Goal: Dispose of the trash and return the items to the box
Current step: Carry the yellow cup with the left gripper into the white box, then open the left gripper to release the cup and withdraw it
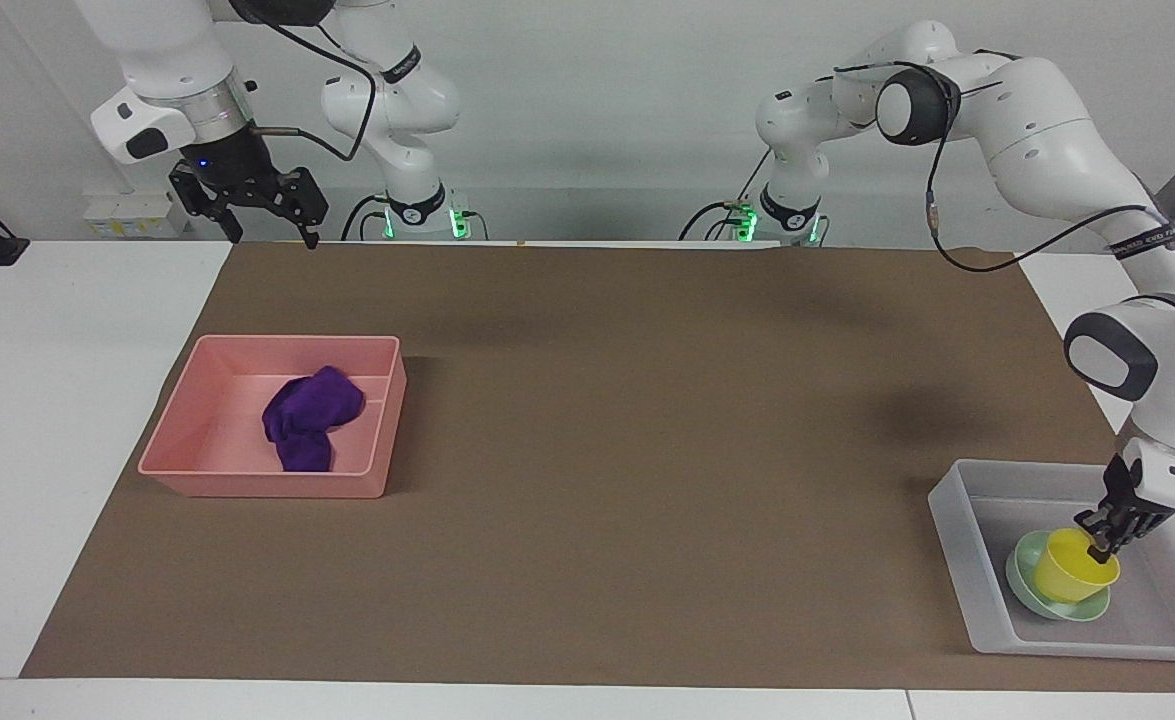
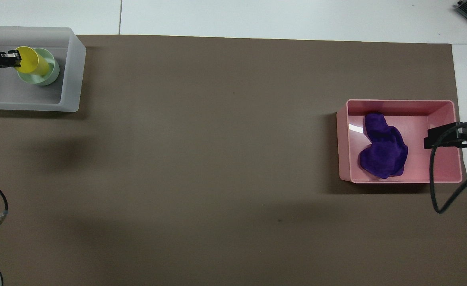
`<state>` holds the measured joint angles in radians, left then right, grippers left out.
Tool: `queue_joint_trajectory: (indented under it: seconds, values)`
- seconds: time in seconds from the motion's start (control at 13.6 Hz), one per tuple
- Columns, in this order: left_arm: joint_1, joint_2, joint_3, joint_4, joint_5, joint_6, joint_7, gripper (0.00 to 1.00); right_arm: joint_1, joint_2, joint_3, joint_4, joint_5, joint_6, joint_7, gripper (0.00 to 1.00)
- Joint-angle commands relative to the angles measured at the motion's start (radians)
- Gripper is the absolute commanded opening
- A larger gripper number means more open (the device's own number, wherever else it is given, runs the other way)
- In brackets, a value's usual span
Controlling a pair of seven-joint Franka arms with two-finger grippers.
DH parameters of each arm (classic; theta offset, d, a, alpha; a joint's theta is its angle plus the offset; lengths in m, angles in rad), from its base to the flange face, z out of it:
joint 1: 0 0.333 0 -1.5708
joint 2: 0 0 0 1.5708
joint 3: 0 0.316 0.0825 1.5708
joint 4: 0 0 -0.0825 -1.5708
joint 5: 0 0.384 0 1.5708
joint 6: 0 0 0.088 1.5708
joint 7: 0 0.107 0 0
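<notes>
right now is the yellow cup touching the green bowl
Touching: in the facing view the yellow cup, pinched by the left gripper, sits in the green bowl.
</notes>
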<state>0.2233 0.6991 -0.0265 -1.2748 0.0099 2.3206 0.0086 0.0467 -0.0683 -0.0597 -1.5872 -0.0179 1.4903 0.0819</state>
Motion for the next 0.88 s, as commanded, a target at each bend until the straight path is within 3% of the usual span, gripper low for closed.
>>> queue_joint_trajectory:
  seconds: [0.0, 0.07, 0.22, 0.29, 0.37, 0.66, 0.81]
  values:
    - [0.010, -0.032, -0.012, -0.046, 0.015, 0.011, 0.011, 0.14, -0.011, -0.016, 0.003, -0.014, 0.019, -0.010, -0.005, 1.00]
    - [0.008, -0.033, -0.013, -0.044, 0.015, 0.008, 0.011, 0.23, -0.011, -0.018, 0.004, -0.014, 0.019, -0.010, -0.005, 1.00]
    - [0.010, -0.033, -0.016, -0.040, 0.016, -0.007, 0.014, 0.73, -0.011, -0.018, 0.004, -0.014, 0.019, -0.010, -0.005, 1.00]
    - [0.010, -0.042, -0.018, -0.040, 0.015, -0.012, 0.017, 0.83, -0.011, -0.018, 0.004, -0.014, 0.019, -0.010, -0.005, 1.00]
    - [0.010, -0.053, -0.018, -0.044, 0.013, -0.014, 0.039, 1.00, -0.011, -0.018, 0.004, -0.014, 0.019, -0.010, -0.005, 1.00]
    - [-0.009, -0.139, -0.020, -0.064, 0.002, -0.108, 0.129, 1.00, -0.011, -0.018, 0.004, -0.014, 0.019, -0.010, -0.005, 1.00]
    - [-0.031, -0.225, -0.027, -0.145, 0.001, -0.127, 0.146, 1.00, -0.011, -0.018, 0.004, -0.014, 0.019, -0.010, -0.005, 1.00]
